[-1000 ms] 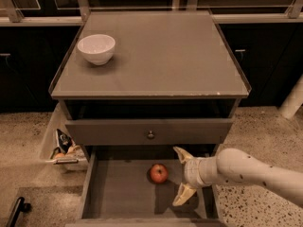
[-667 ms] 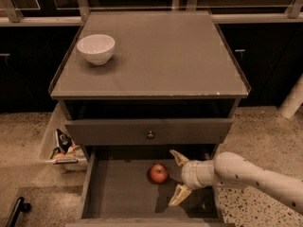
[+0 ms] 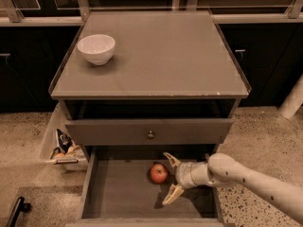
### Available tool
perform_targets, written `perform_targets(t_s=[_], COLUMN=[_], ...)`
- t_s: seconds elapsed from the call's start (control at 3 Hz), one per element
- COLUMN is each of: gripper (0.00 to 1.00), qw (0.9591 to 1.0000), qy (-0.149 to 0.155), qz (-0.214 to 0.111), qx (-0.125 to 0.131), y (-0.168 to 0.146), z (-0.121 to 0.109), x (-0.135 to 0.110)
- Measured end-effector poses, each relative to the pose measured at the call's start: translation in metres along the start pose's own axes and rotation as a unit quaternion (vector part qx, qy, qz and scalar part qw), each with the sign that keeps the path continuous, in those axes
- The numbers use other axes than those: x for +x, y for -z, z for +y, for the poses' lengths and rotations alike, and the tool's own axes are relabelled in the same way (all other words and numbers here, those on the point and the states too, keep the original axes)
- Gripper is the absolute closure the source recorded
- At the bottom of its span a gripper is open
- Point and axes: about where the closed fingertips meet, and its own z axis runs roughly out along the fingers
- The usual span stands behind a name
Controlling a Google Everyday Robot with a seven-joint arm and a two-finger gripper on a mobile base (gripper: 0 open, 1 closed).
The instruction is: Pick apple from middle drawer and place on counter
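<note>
The small red apple lies on the floor of the open middle drawer, right of its middle. My gripper is inside the drawer just right of the apple, open, with one finger behind and one finger in front; the apple sits at the mouth of the gap, untouched as far as I can see. The arm comes in from the lower right. The counter is the flat grey-brown cabinet top above.
A white bowl stands at the counter's back left. A shut drawer front with a small round knob is above the open drawer. A side bin with packets hangs at the left. Speckled floor surrounds the cabinet.
My gripper has moved left toward the apple, so its open fingers now flank the apple's right side. The apple has not moved.
</note>
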Motion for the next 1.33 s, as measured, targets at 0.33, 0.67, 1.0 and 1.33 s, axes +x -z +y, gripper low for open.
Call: perform_targets(t_s=[0.33, 0.67, 1.0, 1.33], gripper=[0.0, 0.0, 0.0, 0.0], qw=[1.0, 0.9999, 0.9999, 0.9991], qy=[0.0, -0.004, -0.012, -0.037], qz=[-0.006, -0.005, -0.001, -0.009], qx=[-0.005, -0.008, -0.012, -0.017], y=[-0.015, -0.027, -0.038, -0.046], z=[-0.006, -0.01, -0.012, -0.014], x=[0.006, 0.013, 0.022, 0.031])
